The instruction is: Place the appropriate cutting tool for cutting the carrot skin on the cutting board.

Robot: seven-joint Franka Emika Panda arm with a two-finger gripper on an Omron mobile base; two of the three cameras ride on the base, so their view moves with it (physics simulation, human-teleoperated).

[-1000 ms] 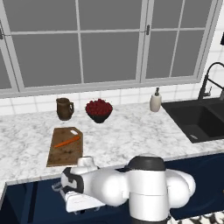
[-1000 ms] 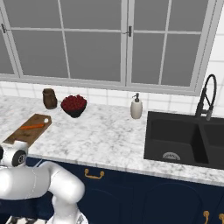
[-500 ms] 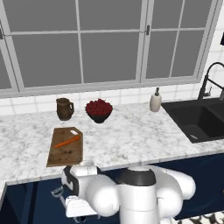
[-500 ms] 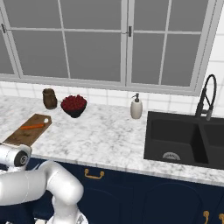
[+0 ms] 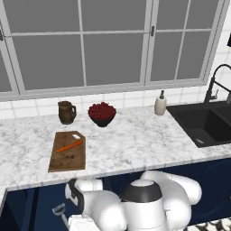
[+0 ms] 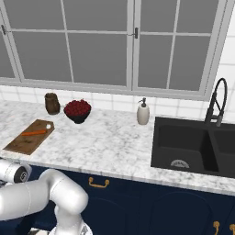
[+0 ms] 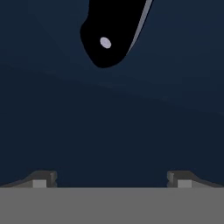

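Note:
The brown cutting board (image 5: pixel 67 153) lies on the marble counter at the left, also seen as the cutting board (image 6: pixel 25 139). The orange carrot (image 5: pixel 70 146) rests on its far half, the carrot (image 6: pixel 34 132) pointing toward the pale corner. My gripper (image 5: pixel 59 212) hangs low, below the counter's front edge. In the hand view my gripper (image 7: pixel 111 180) is open, its fingertips (image 7: pixel 43 179) wide apart with nothing between them. Ahead of them a black knife handle (image 7: pixel 111 35) with a pale rivet lies on a dark blue surface. The peeler is low at the left, beside my hand.
A brown jug (image 5: pixel 66 112), a bowl of red fruit (image 5: pixel 102 113) and a soap bottle (image 5: pixel 160 103) stand along the back wall. A black sink (image 5: pixel 207 124) with a tap is at the right. Dark blue cabinet fronts (image 6: pixel 137 202) run under the counter.
My arm has sunk lower in front of the counter, and the hand has dropped with it. Board and carrot have not moved.

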